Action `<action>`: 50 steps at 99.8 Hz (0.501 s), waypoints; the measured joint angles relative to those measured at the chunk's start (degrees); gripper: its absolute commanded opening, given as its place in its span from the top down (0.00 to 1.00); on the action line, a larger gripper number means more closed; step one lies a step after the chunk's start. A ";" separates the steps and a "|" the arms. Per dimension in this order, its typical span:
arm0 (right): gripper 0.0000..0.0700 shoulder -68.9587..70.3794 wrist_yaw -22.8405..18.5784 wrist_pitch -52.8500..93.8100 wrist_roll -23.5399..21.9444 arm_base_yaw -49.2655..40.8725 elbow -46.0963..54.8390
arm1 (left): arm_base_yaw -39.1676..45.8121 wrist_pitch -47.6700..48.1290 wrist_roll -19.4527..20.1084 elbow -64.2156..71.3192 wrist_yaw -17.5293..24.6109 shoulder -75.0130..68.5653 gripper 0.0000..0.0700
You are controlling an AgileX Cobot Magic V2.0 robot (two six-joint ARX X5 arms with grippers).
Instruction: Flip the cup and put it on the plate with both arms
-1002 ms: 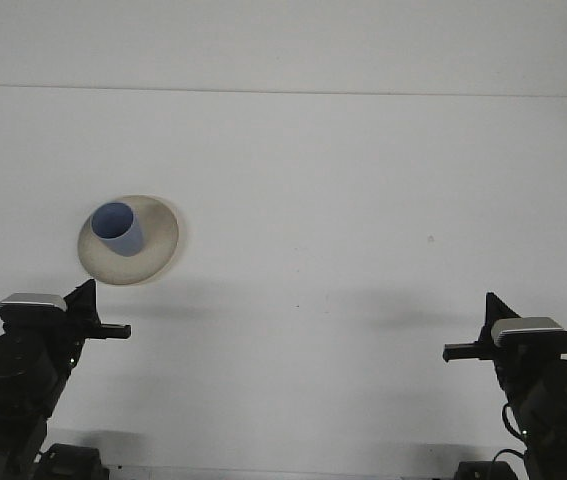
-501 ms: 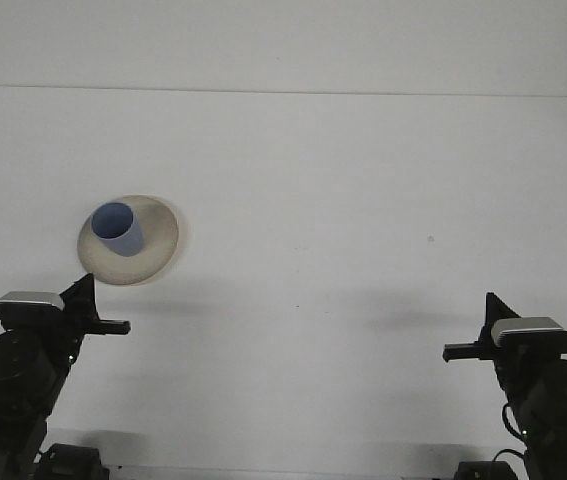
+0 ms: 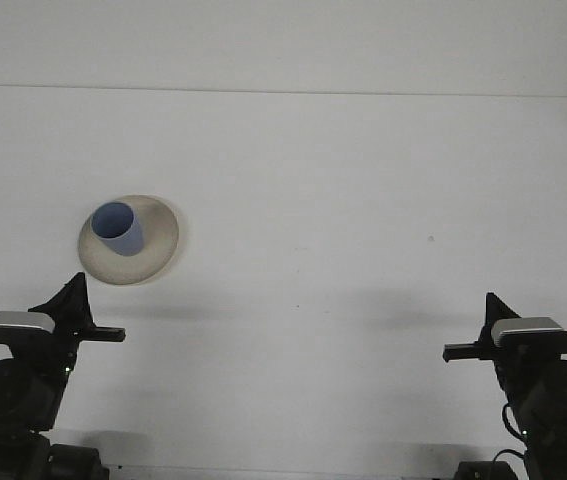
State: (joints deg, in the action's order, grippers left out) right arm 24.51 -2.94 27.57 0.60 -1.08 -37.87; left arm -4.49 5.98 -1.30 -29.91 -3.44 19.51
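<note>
Fingers of neither arm show clearly enough to tell how far they are parted; both hold nothing. Left gripper (image 3: 98, 333) is held high at the near edge, with the blue cup (image 3: 118, 228) ahead of it and slightly to its right, upright, mouth up, on the cream plate (image 3: 159, 240). Right gripper (image 3: 460, 351) lies well apart across the table (image 3: 363, 180); the left arm is plainly nearer.

No legible text or markings.
</note>
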 measured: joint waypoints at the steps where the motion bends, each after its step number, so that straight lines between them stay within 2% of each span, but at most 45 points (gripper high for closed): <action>1: 1.00 0.00 0.00 0.00 0.00 0.00 0.00 | 0.00 -0.72 0.09 0.59 0.00 -0.39 0.98; 24: 1.00 0.00 0.00 -0.02 0.00 0.00 0.00 | 0.17 -11.56 0.57 14.53 0.00 -10.16 0.98; 50: 1.00 0.00 0.00 0.00 0.00 0.00 0.00 | 1.66 -11.58 0.59 24.20 0.00 -18.43 0.98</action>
State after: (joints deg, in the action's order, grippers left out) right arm 24.51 -2.94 27.57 0.60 -1.08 -37.87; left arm -2.83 -5.61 -0.71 -5.72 -3.44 1.08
